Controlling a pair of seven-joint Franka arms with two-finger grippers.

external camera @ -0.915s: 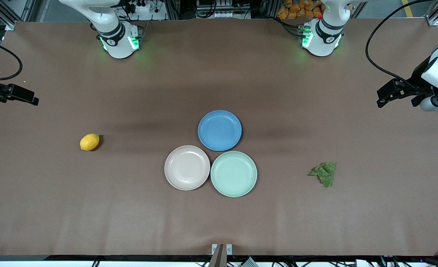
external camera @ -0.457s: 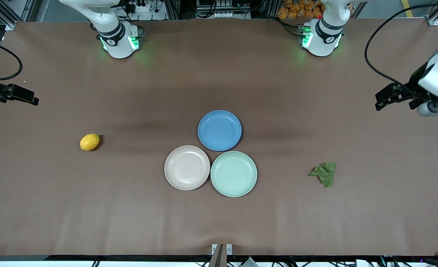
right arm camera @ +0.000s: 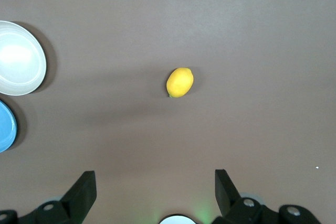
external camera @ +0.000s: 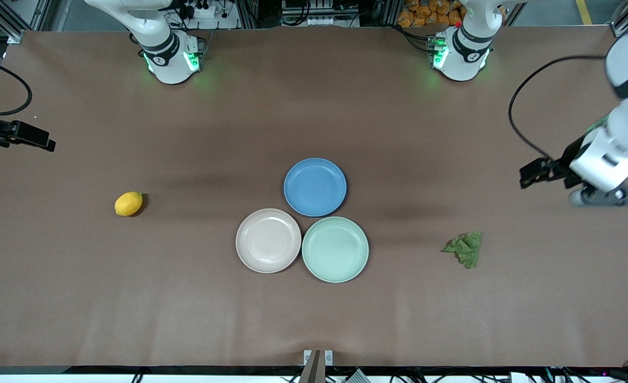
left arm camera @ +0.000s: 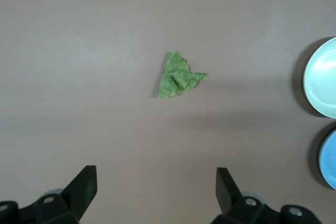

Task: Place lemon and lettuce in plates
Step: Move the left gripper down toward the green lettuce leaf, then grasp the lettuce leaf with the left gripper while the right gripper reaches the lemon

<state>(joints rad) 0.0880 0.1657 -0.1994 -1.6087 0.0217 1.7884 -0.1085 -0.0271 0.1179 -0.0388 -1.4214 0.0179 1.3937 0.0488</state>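
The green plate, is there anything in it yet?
Empty. The green plate shows only its bare surface; the lettuce lies on the table, apart from it.

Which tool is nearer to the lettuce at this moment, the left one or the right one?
Left. The left tool is open, up over the table toward the left arm's end, close to the lettuce. The right tool, also open, is over the table's right arm's end, near the lemon.

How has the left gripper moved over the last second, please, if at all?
Yes. The left gripper, jaws open, has shifted nearer the lettuce, which has stayed put, and sits lower in the front view than before, toward the left arm's end of the table.
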